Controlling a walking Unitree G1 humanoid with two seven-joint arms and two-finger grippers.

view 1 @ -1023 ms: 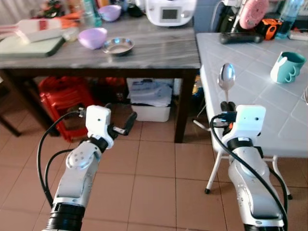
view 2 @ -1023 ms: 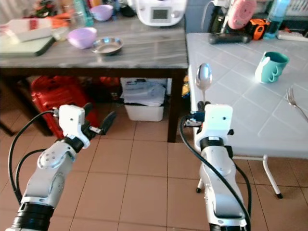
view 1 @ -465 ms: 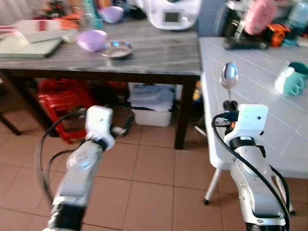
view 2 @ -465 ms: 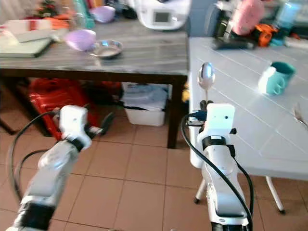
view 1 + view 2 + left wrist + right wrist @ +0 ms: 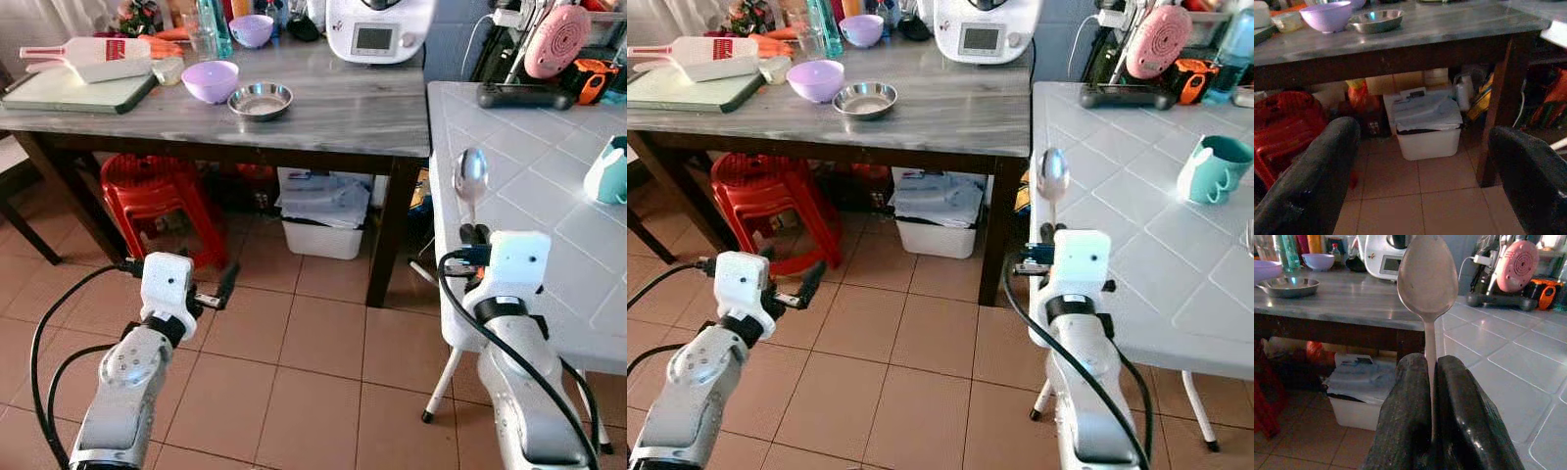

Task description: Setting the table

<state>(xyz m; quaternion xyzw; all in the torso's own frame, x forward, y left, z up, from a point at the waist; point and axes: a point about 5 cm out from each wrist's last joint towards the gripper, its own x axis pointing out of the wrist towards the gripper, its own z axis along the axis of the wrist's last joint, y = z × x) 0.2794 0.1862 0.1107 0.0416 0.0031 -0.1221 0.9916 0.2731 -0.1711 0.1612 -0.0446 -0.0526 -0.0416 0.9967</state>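
Note:
My right gripper is shut on the handle of a metal spoon, which stands upright with its bowl on top. It hovers at the near left edge of the white tiled table. In the right wrist view both black fingers pinch the spoon stem. A teal mug stands on the tiled table to the right. My left gripper hangs at about table-top height over the floor tiles, open, with nothing between its fingers.
A grey marble table ahead carries a purple bowl, a steel bowl and a white appliance. Beneath it sit a red stool and a white bin. Open floor lies in front.
The camera has shifted, so more of the marble table and the stool shows. My left arm has dropped lower and to the left. The right gripper still holds the spoon upright.

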